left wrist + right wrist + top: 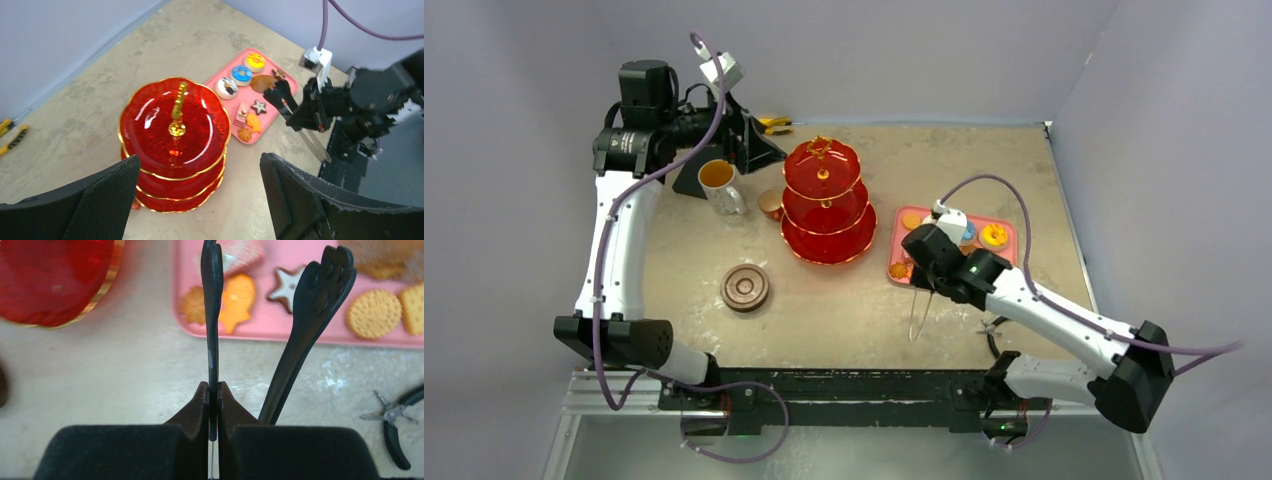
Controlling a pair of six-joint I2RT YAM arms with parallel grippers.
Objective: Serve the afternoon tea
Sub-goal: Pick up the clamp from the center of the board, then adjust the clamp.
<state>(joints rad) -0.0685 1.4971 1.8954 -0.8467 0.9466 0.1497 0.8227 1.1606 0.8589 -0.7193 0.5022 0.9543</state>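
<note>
Nearest the bases, the right gripper (213, 395) was pinched tight on just one arm of the black tongs (322, 290). The other arm splayed free, tips over the near edge of the pink tray (345, 340) w/ its biscuits (374, 314). Brown saucers (745, 287) sat apart on the worktop (844, 310), off to the left. Further back stood the red stand (826, 205), top tier bare, w/ copper cup (770, 204) & mug of tea (719, 183) just beside it. The left gripper (200, 162) hung wide open, holding nothing, at the far left. Risk, prob.: w/ only one arm held the tongs can't squeeze, so a biscuit gets shoved or dropped en route to the stand. The tongs might also twist in the grip.
</note>
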